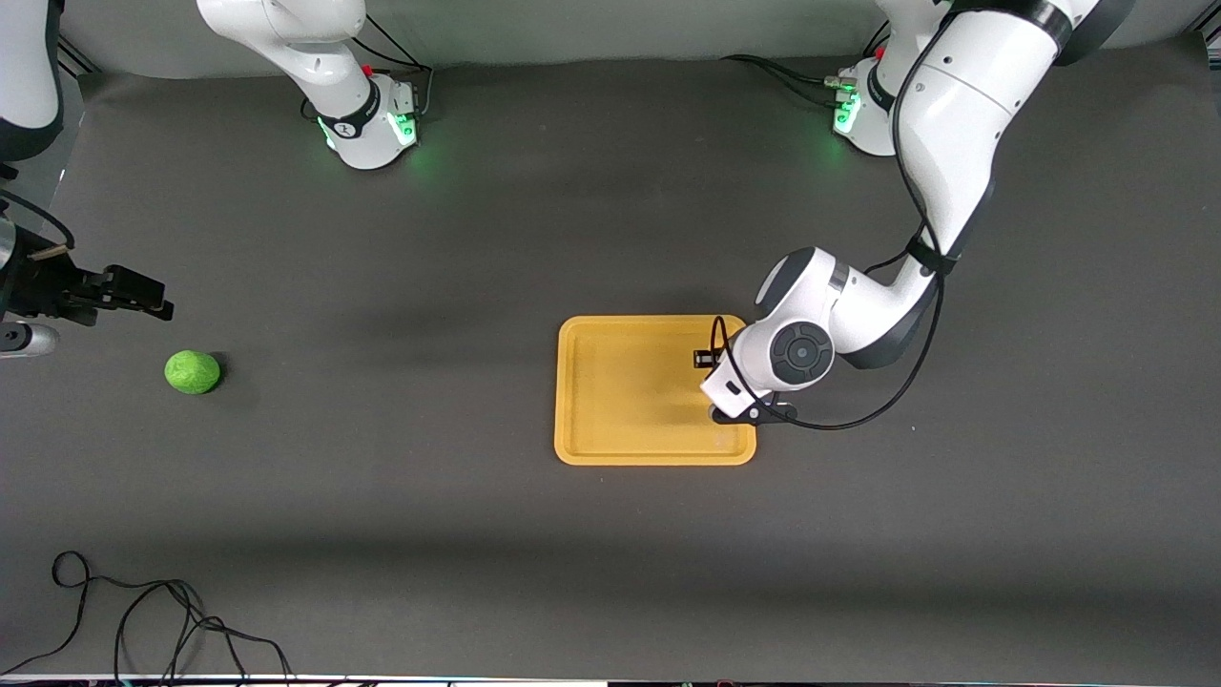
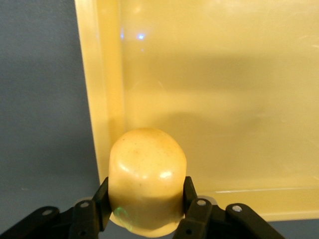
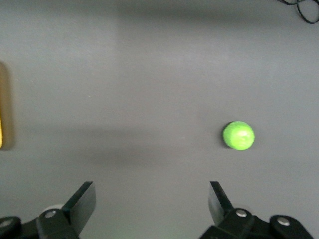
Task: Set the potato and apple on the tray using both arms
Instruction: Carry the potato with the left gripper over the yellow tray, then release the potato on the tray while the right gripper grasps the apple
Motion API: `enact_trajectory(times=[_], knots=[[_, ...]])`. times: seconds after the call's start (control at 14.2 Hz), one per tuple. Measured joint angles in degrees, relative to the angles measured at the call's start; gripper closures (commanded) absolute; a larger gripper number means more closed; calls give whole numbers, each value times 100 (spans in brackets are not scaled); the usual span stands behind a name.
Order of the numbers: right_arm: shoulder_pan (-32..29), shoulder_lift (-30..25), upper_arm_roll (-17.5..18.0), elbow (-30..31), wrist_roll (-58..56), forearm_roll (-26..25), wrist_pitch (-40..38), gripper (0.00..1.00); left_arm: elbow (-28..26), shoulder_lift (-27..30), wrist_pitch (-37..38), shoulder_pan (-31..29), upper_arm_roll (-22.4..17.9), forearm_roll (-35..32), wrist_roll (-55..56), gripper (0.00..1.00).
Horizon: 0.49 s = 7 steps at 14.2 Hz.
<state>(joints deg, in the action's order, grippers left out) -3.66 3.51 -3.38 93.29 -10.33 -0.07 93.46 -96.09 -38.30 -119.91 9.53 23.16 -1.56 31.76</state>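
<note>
My left gripper is shut on the yellow-orange potato and holds it over the rim of the yellow-orange tray, close to a corner. In the front view the left gripper is over the tray's edge toward the left arm's end, and the arm's wrist hides the potato. The green apple lies on the table toward the right arm's end. My right gripper is open and empty in the air beside the apple. In the right wrist view the apple lies off to one side of the open right gripper.
Black cables lie near the table edge closest to the front camera, toward the right arm's end. The two arm bases with green lights stand along the table edge farthest from the front camera. The tray's edge shows in the right wrist view.
</note>
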Motion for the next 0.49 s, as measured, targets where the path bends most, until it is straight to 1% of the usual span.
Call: enact_trajectory(times=[0.07,0.14,0.21,0.35,0.49], knots=[[-18,7,-277,9,-391,0,4,0,1,-35,0,0,-19,-88,0,44],[-46,13,-575,20,-778,0,20,0,8,-65,-3,-1,-46,-147,0,33],[-81,17,-853,40,-1126,1,68,0,33,-86,-7,-3,-61,-156,0,29],[-141,22,-1281,183,-1718,4,312,0,83,-95,-27,-2,-77,-194,0,1],[-150,24,-1488,576,-1955,12,740,0,131,-95,-90,1,-78,-206,0,1]])
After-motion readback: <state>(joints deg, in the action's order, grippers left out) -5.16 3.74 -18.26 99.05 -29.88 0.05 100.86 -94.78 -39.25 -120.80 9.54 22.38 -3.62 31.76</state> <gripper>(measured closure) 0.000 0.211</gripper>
